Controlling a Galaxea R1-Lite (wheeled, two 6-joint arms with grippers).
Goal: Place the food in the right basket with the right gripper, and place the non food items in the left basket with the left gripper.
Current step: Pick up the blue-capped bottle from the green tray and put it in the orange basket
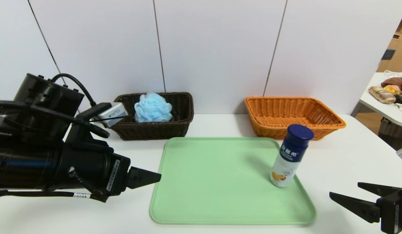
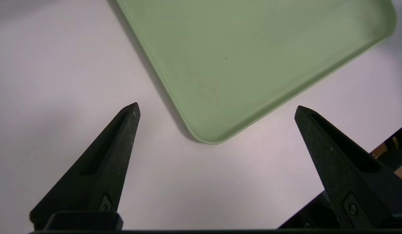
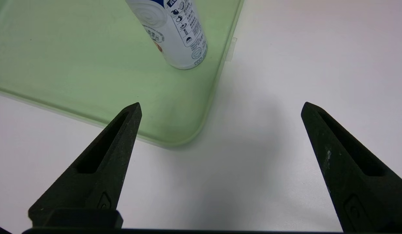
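Note:
The food, a white drink bottle (image 1: 289, 156) with a dark blue cap, stands upright on the right side of the green tray (image 1: 220, 221). Its base (image 3: 176, 35) also shows in the right wrist view. A light-blue bath sponge (image 1: 152, 108) lies in the dark brown left basket (image 1: 155, 130). Nothing shows inside the orange right basket (image 1: 265, 125). My left gripper (image 1: 157, 177) hangs open just left of the tray, with only bare table and the tray corner (image 2: 207, 138) between its fingers. At the lower right, my right gripper (image 1: 344, 189) is open, off the tray's near right corner (image 3: 175, 143).
Both baskets stand at the back of the white table (image 1: 350, 156), against a white panelled wall. A second white table (image 1: 382, 107) with assorted food items stands off to the far right. The tray's middle and left (image 1: 204, 175) are bare.

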